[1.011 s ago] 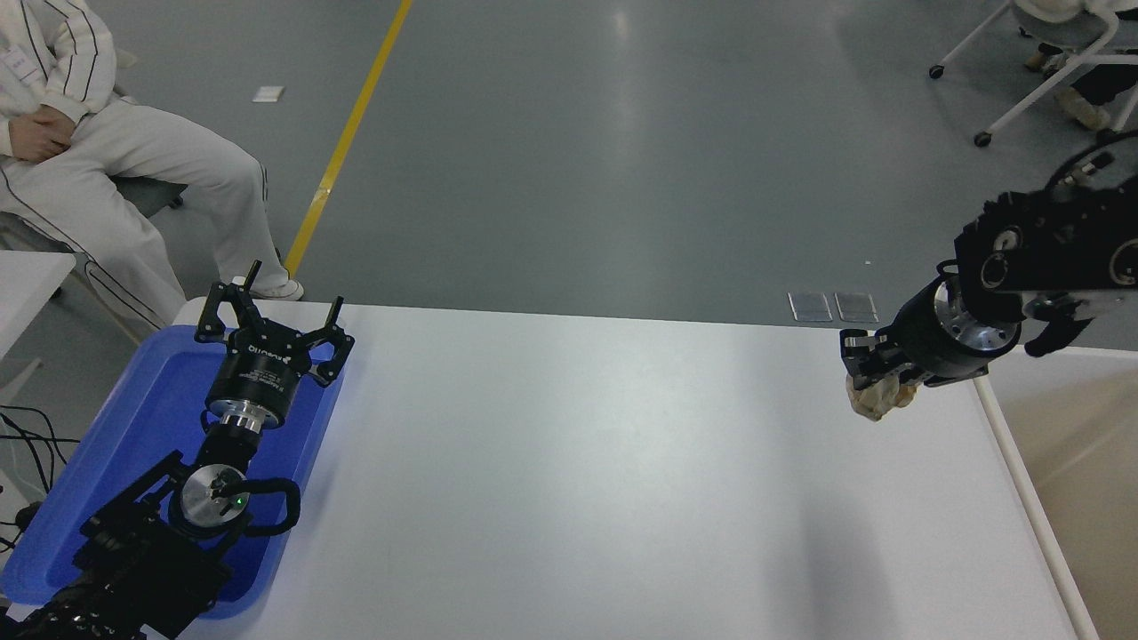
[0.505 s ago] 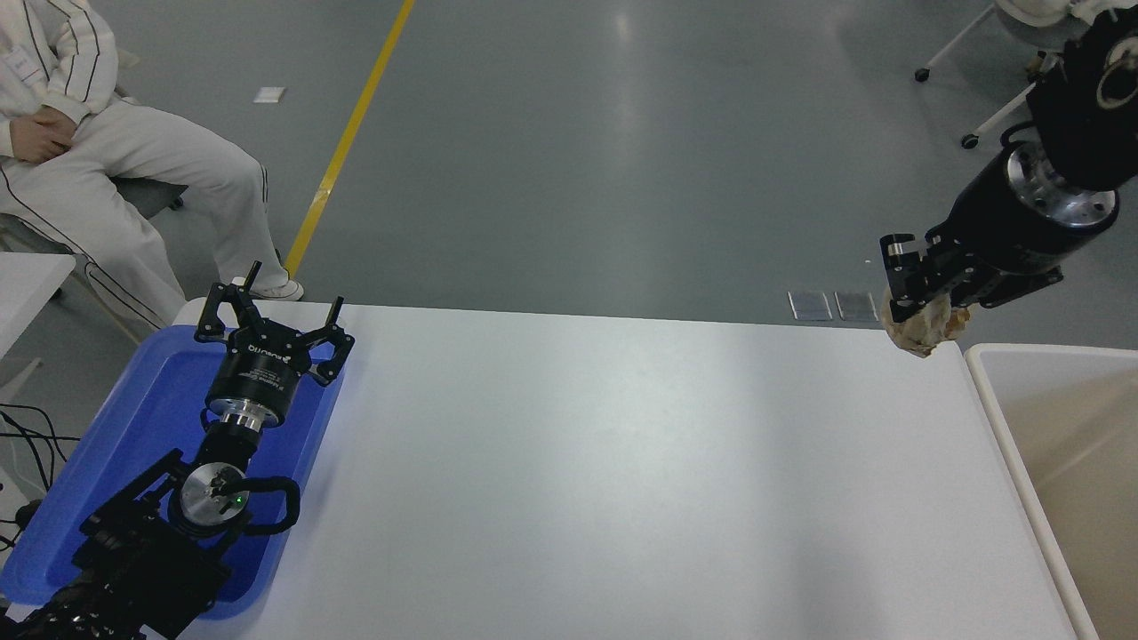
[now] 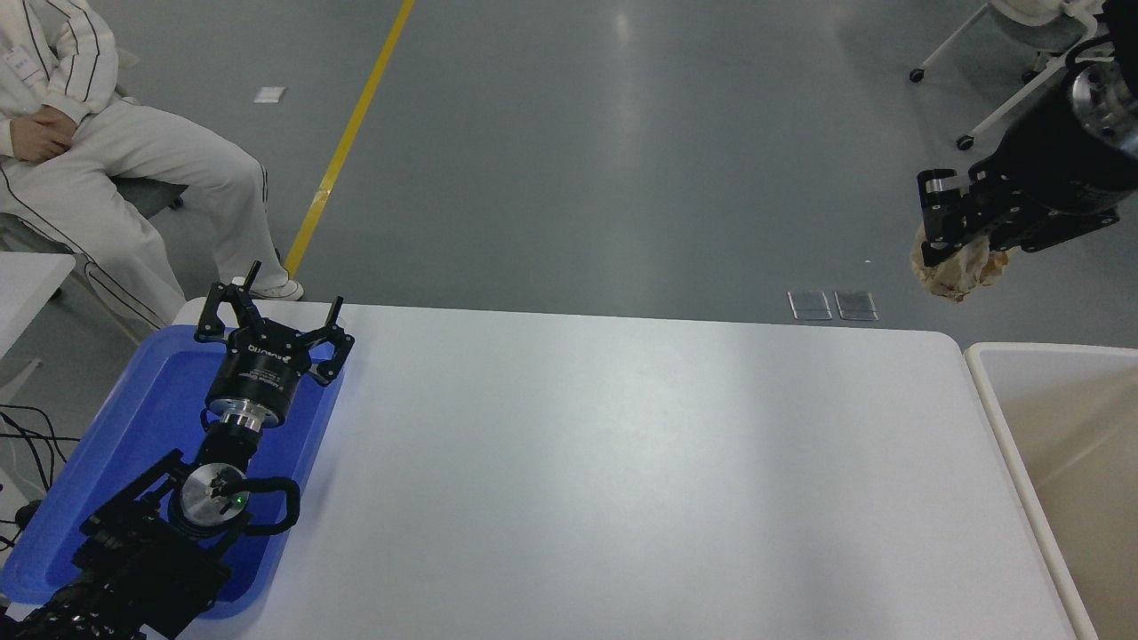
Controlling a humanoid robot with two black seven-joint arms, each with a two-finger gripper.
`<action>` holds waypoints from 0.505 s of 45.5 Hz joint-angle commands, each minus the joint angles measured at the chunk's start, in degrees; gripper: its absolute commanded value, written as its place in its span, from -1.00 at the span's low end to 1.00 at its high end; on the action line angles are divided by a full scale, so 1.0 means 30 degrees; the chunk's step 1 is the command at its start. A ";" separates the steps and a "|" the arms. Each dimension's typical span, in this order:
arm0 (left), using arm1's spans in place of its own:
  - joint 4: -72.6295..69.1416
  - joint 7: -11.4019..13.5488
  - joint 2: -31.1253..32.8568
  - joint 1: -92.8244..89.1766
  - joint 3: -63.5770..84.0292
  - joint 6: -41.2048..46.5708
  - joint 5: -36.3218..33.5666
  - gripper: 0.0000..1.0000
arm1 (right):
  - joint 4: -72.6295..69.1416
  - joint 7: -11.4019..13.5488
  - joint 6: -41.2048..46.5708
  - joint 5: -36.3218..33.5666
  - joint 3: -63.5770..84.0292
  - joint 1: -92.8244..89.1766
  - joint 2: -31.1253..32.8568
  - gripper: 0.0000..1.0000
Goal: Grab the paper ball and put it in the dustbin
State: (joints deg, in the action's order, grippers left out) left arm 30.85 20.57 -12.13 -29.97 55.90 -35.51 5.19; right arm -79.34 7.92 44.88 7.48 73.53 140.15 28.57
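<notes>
Right gripper (image 3: 956,253) clamps the paper ball (image 3: 958,271) high beyond the table's (image 3: 622,462) far edge — dustbin (image 3: 996,418) rim below-right; left gripper (image 3: 271,324) parked, fingers apart.

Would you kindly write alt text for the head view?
The right gripper holds the paper ball raised near the dustbin at the white table's right end. The left gripper sits open over a blue tray.
</notes>
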 commanded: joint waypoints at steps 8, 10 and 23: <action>0.0000 0.0000 0.0000 0.0000 -0.0001 0.0000 -0.0003 1.00 | 0.0606 -0.0032 0.0041 -0.0033 0.3495 -0.0106 0.2162 -1.00; 0.0000 0.0000 0.0000 0.0000 -0.0001 0.0000 -0.0003 1.00 | 0.0753 -0.0032 0.0041 -0.0033 0.3905 -0.0135 0.2777 -1.00; 0.0000 0.0000 0.0000 0.0029 -0.0001 0.0000 -0.0003 1.00 | 0.2365 -0.0003 0.0041 0.0377 0.6279 -0.0867 0.5591 -1.00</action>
State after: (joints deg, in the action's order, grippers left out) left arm 30.84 20.57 -12.14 -29.98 55.90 -35.52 5.20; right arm -75.73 7.87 44.99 8.07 86.01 139.24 39.56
